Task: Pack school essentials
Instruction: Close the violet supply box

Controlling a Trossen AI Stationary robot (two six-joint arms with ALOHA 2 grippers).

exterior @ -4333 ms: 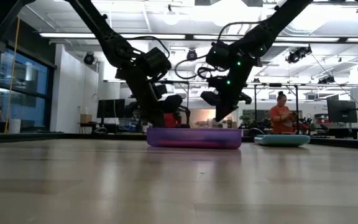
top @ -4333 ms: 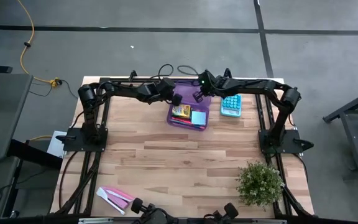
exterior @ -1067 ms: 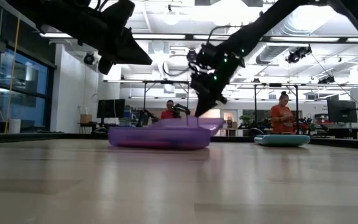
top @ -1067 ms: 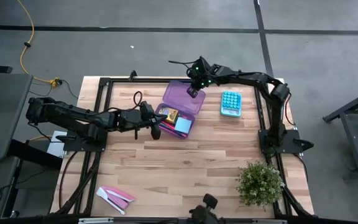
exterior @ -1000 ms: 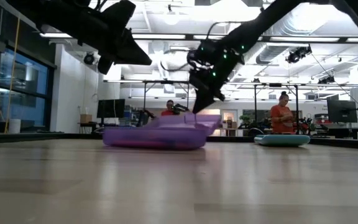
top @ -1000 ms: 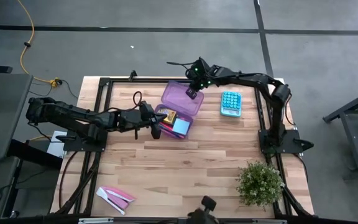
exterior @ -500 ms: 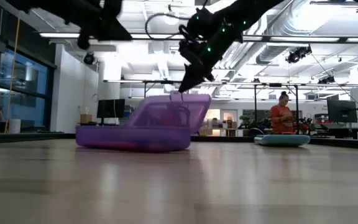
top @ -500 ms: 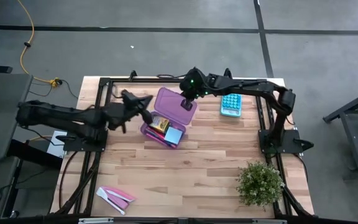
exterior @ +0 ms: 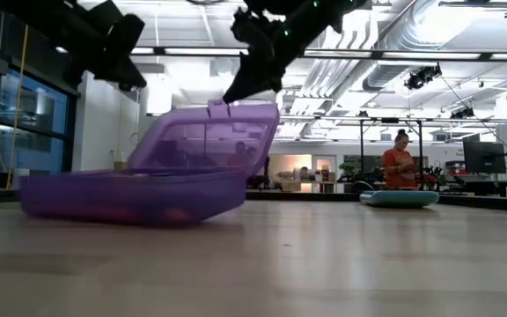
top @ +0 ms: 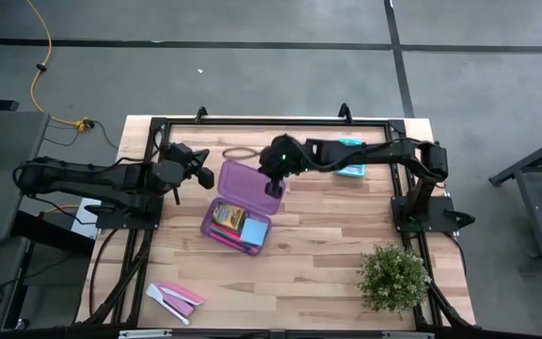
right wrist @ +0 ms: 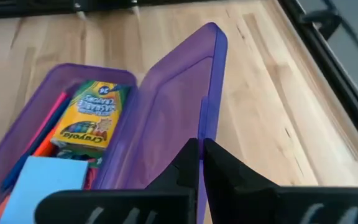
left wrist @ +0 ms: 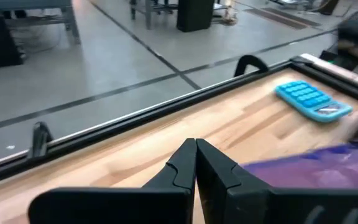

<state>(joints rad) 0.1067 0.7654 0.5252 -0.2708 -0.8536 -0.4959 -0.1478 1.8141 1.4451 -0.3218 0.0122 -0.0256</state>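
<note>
Pulled back toward the table's [top: 327, 254] rear-left corner with the left gripper [top: 199, 168], off the case now. Hung there above the wood, dark fingers [left wrist: 182, 163] pressed together on nothing.

Dragged the translucent purple plastic case [top: 216, 229] away from the rear edge toward the table's middle, and tipped its hinged lid [exterior: 205, 141] up from flat to about half raised! Packed inside: a yellow cardboard crayon box [right wrist: 92, 115], a light-blue sticky-note pad [right wrist: 42, 180], and orange-red pens along one wall. Looked like the closing stage, with little left but folding that lid down.

Reached in from the table's right edge with the right gripper [top: 274, 188], arm stretched long and low along the rear. Pinched the lid's free rim, fingertips [right wrist: 190, 152] closed tight upon it, and carried its weight.

Left the light-blue buttoned calculator-like pad [left wrist: 309, 99] near the rear edge, well apart from the case.
</note>
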